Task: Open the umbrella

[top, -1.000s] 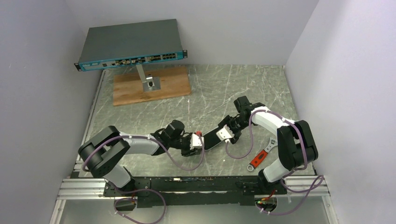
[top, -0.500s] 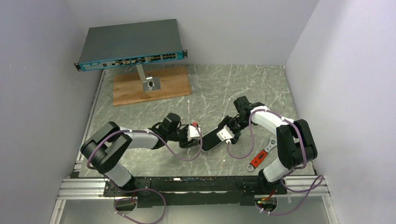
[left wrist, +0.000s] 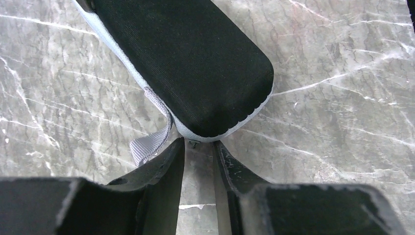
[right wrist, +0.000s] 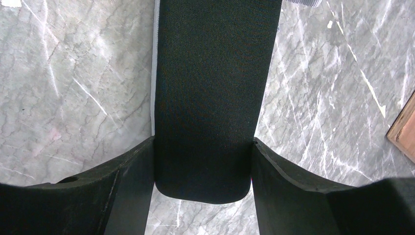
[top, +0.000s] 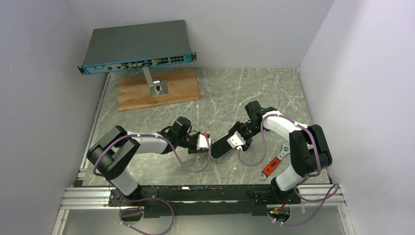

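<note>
A flat oblong pouch [top: 221, 147], black on top with a pale grey-lavender edge, lies on the marble table between the arms. The umbrella itself is hidden: no canopy, shaft or handle shows. My right gripper [top: 231, 142] is shut across the pouch's far end; in the right wrist view its fingers [right wrist: 137, 166] press both sides of the black fabric [right wrist: 215, 73]. My left gripper [top: 207, 142] is at the pouch's near end [left wrist: 186, 58], jaws a narrow gap apart [left wrist: 199, 143]. A tiny metal tab [left wrist: 194, 143] sits at the tips, and a grey strap [left wrist: 147, 144] hangs beside the left finger.
A network switch [top: 137, 46] stands on a metal post on a wooden board [top: 159, 90] at the back left. A red-handled wrench [top: 273, 164] lies at the front right. A board corner [right wrist: 403, 132] shows in the right wrist view. Walls close in on three sides.
My left gripper has moved up and right toward the pouch's near end, and its tips now reach the pouch. The right gripper and the pouch have stayed put.
</note>
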Robot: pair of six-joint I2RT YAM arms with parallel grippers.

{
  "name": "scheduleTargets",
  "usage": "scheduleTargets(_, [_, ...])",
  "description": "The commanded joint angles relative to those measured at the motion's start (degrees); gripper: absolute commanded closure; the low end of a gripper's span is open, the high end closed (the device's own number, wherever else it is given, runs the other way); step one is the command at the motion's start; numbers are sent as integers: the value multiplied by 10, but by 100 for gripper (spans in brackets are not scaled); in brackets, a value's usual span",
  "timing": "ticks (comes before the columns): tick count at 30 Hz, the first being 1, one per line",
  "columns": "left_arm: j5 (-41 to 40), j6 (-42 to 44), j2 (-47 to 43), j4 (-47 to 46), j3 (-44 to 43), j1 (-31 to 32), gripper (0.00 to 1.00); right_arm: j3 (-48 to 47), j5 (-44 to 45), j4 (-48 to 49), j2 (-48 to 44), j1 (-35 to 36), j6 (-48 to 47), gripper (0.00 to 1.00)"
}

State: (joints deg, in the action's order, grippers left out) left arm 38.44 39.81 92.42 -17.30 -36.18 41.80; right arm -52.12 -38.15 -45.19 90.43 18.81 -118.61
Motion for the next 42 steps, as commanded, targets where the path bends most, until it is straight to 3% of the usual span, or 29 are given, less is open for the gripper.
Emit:
scheduleTargets(1, [32, 11, 19, -21, -30, 10, 69, 11, -11, -44, 30, 2, -36, 61])
scheduleTargets(8, [20, 2, 14, -36, -21, 17, 87, -6, -19, -56, 39, -5, -39, 62])
scheduleTargets(10, [-2, -7, 5, -41, -10, 21, 99, -9, -19, -58, 41, -8, -29, 63])
scheduleTargets(17, [-44, -74, -43, -49, 39, 49, 100, -32, -35, -33, 47, -19, 135, 78])
scheduleTargets(26, [-91, -155, -57, -90, 70, 66, 100, 17, -25, 59, 15, -29, 279, 86])
scheduleTargets(31, [-135, -243, -50, -126, 71, 66, 100, -8, -17, 102, 21, -28, 463, 99])
scheduleTargets(38, [-209, -370, -28, -173, 58, 58, 100, 5, 1, 176, 4, -23, 697, 100])
scheduleTargets(42, [-211, -422, -1, -179, 29, 46, 100, 18, 37, 230, -4, -8, 833, 100])
